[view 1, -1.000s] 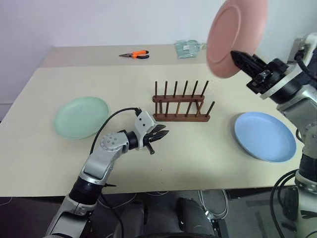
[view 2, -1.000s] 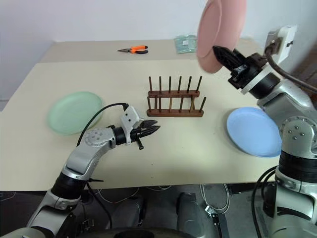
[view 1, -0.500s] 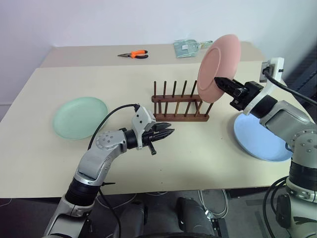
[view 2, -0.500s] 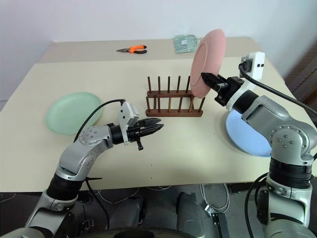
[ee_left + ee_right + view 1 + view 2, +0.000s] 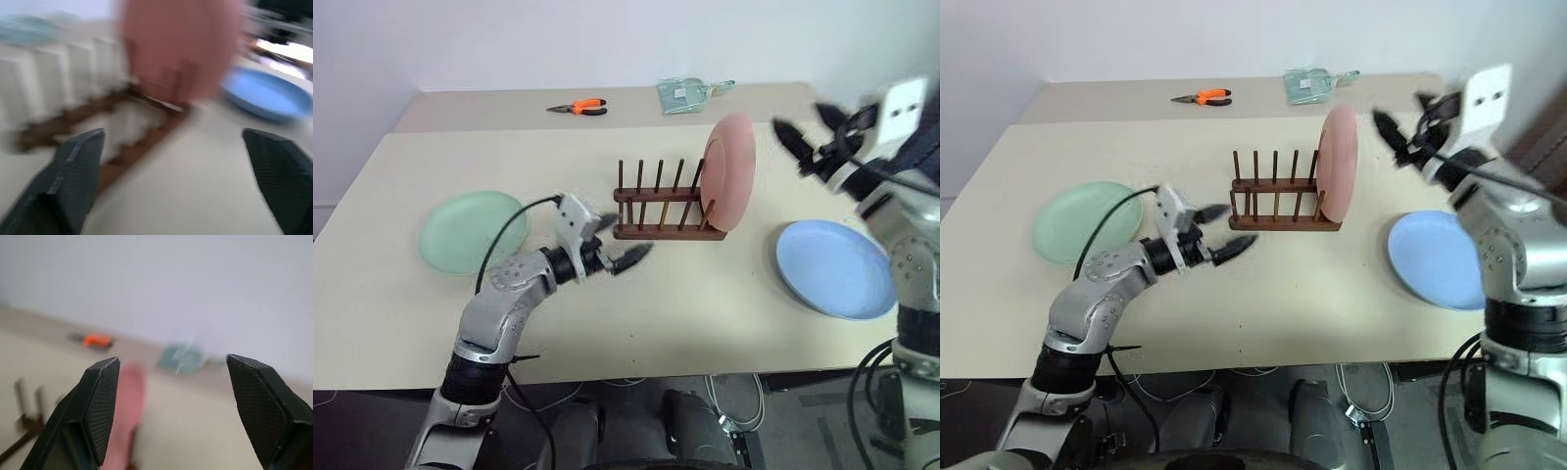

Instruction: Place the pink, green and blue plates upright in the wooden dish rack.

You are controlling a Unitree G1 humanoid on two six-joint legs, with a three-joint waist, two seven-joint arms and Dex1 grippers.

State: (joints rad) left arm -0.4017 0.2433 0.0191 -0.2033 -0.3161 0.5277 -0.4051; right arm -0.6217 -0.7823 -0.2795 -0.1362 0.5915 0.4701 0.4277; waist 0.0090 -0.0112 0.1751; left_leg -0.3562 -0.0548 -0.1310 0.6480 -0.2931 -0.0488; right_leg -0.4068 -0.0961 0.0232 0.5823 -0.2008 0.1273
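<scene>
The round, shallow, matte salmon-pink plate (image 5: 731, 171) stands on its edge in the small dark brown wooden dish rack with thin upright pegs (image 5: 668, 201), at the rack's end nearest the right edge of the bench (image 5: 705, 304). The pale mint-green round plate (image 5: 473, 231) lies flat near the left edge. The light blue round plate (image 5: 834, 268) lies flat near the right edge.

The plates look stiff and smooth, so I think they could slip. They may break if they fall. They look light enough for one arm. The best place to hold one is its thin rim, with one finger on top and one under it. A flat plate is hard to get under, so the rim must be tipped up first.

The left tool (image 5: 612, 243) is spread wide and holds nothing, just in front of the rack. The right tool (image 5: 810, 145) is spread wide too, up in the air to the right of the pink plate, and it is empty.
</scene>
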